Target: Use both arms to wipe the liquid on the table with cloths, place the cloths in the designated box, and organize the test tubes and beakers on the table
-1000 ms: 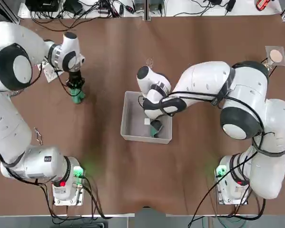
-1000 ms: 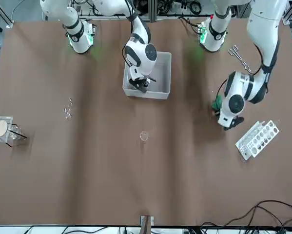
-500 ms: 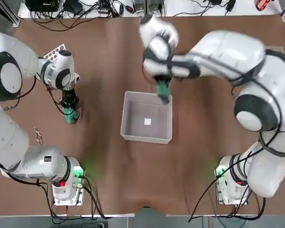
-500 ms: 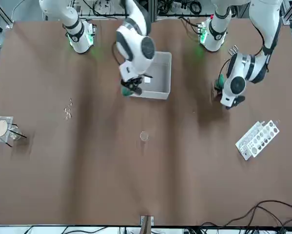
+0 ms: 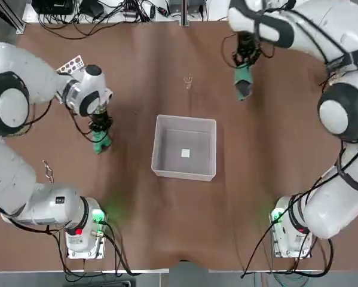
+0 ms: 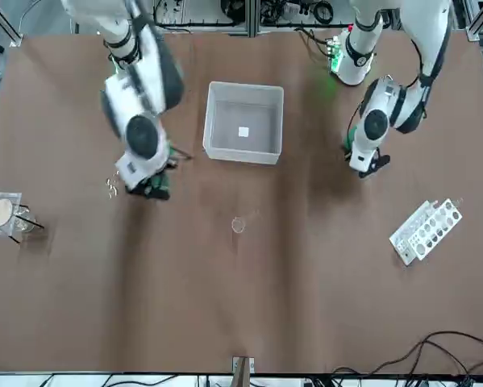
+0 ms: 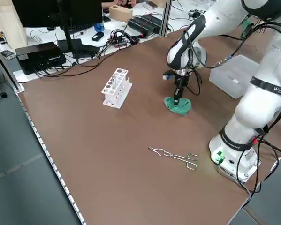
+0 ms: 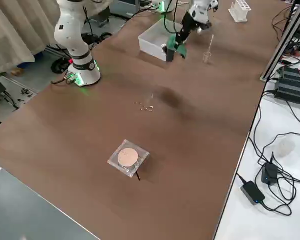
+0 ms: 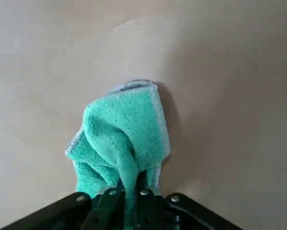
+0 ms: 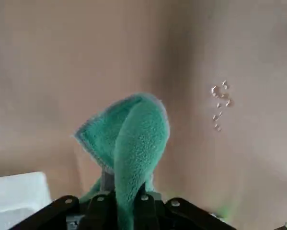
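Observation:
My left gripper (image 5: pixel 98 130) is shut on a green cloth (image 5: pixel 100 143) that is bunched against the table (image 5: pixel 131 203), left of the pale grey box (image 5: pixel 158 149). The left wrist view shows that cloth (image 9: pixel 121 129) pinched between the fingers. My right gripper (image 5: pixel 244 64) is shut on the other green cloth (image 5: pixel 242 87), which hangs above the table past the box's far right corner. A few liquid drops (image 10: pixel 220 103) lie beyond it. A thin test tube (image 5: pixel 188 81) stands far of the box. The beaker (image 6: pixel 3 214) sits beyond the box.
The white rack (image 5: pixel 71 63) with round holes stands behind the left gripper. Metal tongs (image 7: pixel 175 156) lie near the left arm's base. The box holds only its white square mark (image 5: pixel 185 153). Cables and power units line the far edge.
The right gripper lifted its cloth out of the box and carried it far and to the right. The left gripper dragged its cloth nearer and slightly toward the box.

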`<control>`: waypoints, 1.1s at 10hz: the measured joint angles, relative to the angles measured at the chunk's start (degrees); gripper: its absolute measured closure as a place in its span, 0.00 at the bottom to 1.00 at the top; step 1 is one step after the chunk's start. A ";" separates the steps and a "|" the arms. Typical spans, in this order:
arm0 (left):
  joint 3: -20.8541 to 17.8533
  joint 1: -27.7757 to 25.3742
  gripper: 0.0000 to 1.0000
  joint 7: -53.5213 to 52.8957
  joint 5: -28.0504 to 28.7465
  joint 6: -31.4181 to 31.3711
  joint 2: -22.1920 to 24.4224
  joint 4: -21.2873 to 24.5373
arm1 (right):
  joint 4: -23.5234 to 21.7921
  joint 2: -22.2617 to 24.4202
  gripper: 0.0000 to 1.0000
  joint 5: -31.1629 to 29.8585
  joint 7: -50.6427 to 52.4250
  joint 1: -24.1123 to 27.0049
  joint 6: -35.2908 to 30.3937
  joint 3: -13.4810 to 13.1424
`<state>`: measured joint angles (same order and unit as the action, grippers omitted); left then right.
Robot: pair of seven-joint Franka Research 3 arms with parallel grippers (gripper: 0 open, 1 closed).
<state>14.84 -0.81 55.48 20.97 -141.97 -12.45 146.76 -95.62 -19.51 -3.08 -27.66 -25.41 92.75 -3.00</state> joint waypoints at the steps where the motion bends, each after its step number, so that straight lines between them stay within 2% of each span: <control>1: 2.73 0.08 0.93 2.98 -0.01 -0.26 -2.17 -3.49 | -3.71 0.22 0.91 -0.02 5.81 4.17 4.27 -0.01; 3: 7.98 0.51 0.93 8.75 -0.03 -1.33 -8.36 -13.68 | -13.75 1.63 0.91 -0.04 17.27 12.67 15.50 -0.03; 5: 10.49 1.53 0.93 11.02 -0.03 -1.41 -12.90 -21.03 | -20.54 2.61 0.91 -0.07 27.32 20.07 25.15 -0.02; 7: 10.41 1.72 0.93 11.00 -0.02 -0.97 -13.89 -22.10 | -22.72 2.73 0.91 -0.08 37.51 27.02 28.90 -0.01; 8: 9.49 1.56 0.93 10.48 0.02 1.37 -13.92 -21.86 | -23.34 2.76 0.91 -0.10 41.37 29.79 29.71 0.01; 10: 4.16 1.41 0.93 3.92 0.05 7.37 -12.42 -21.26 | -27.23 2.79 0.91 -0.10 44.99 32.52 34.90 0.04; 11: 0.25 1.16 0.93 -0.44 0.05 7.88 -10.93 -19.39 | -30.37 2.76 0.91 -0.10 45.06 32.40 39.15 0.42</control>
<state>15.09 0.34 55.04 21.02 -134.09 -23.39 127.36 -125.99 -16.76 -3.19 17.40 6.99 131.90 -2.58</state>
